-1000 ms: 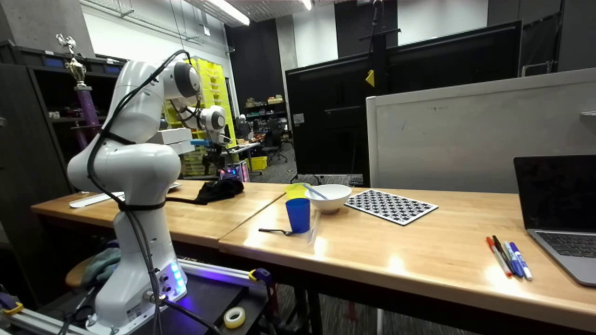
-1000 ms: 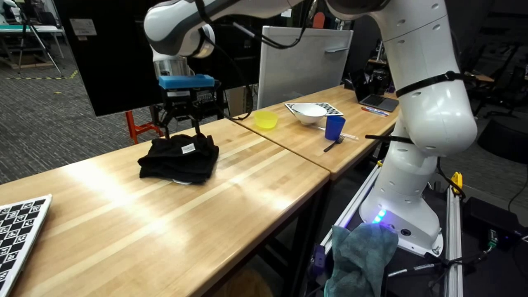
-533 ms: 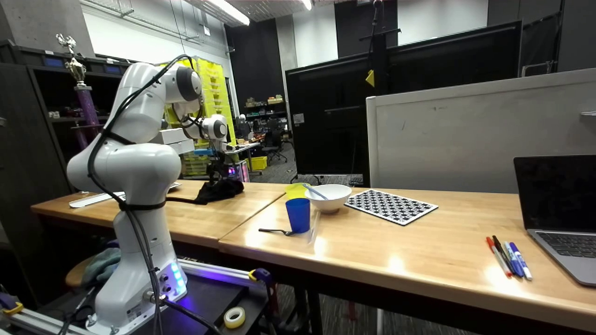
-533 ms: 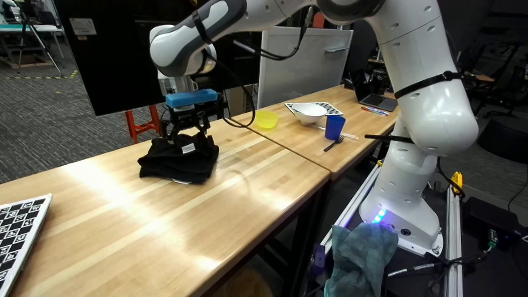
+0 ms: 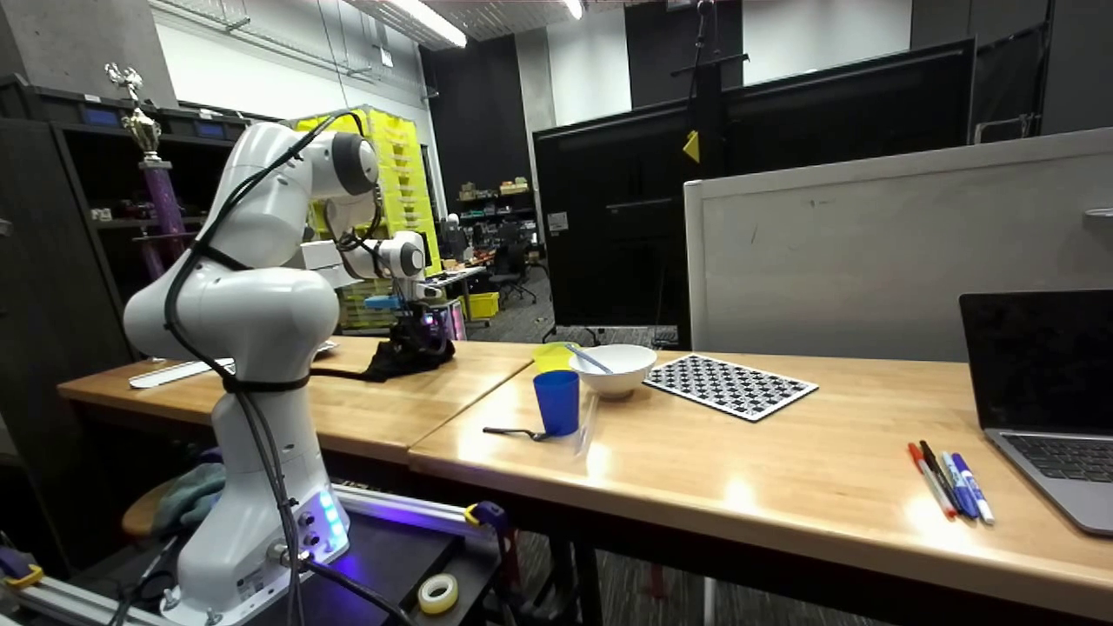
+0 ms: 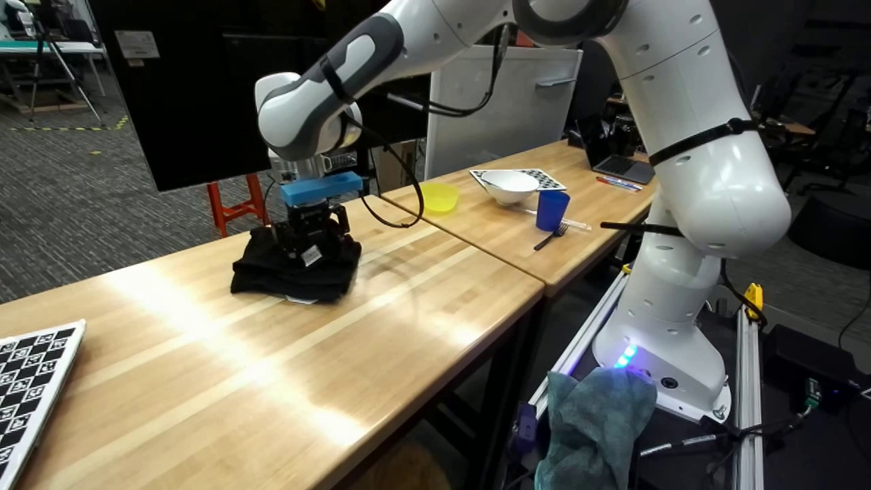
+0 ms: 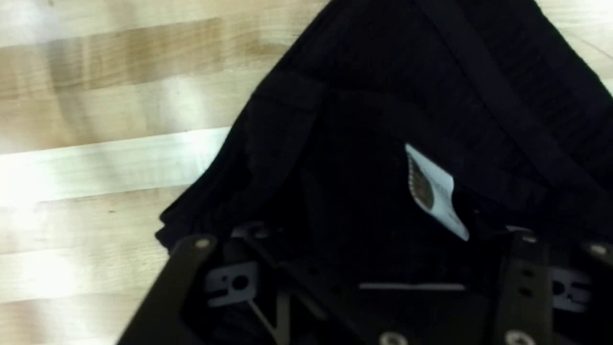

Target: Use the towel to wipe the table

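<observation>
Relative to the preceding frames, the end effector (image 6: pixel 315 246) is lowered further onto the black cloth (image 6: pixel 275 275), and the white label (image 6: pixel 311 256) on the fabric is tilted more steeply in an exterior view. The cloth is laid near the far edge of the tabletop (image 6: pixel 204 354); a broad stretch of wood is shown between it and the patterned board (image 6: pixel 34 384), and another toward the near edge. The yellow bowl (image 6: pixel 439 198), white bowl (image 6: pixel 509 190) and blue cup (image 6: pixel 552 211) are placed beyond the seam (image 6: pixel 469 241). In the wrist view, the fingers (image 7: pixel 534 282) are widely spread, with the cloth between and beneath them; their tips are obscured against dark fabric.
</observation>
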### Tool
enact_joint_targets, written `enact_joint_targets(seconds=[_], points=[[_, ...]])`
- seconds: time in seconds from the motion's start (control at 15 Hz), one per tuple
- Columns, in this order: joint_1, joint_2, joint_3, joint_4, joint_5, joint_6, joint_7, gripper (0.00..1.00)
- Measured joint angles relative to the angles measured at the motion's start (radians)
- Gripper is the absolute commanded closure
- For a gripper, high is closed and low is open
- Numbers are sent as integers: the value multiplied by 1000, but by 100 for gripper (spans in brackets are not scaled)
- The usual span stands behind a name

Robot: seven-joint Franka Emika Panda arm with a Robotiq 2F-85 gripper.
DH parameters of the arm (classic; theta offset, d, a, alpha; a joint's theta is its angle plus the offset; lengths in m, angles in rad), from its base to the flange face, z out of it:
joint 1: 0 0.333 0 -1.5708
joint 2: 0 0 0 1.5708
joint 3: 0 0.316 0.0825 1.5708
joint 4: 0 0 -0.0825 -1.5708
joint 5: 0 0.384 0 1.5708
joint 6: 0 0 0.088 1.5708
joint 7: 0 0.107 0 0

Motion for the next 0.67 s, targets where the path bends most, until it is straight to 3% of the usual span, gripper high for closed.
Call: enact_joint_targets(seconds=[0.47,0.6,0.67], points=[[2,-18,-1,-1,0,19,19,94],[2,-21,-1,-1,0,22,22,100],[2,-22,-2,-1,0,24,22,96]])
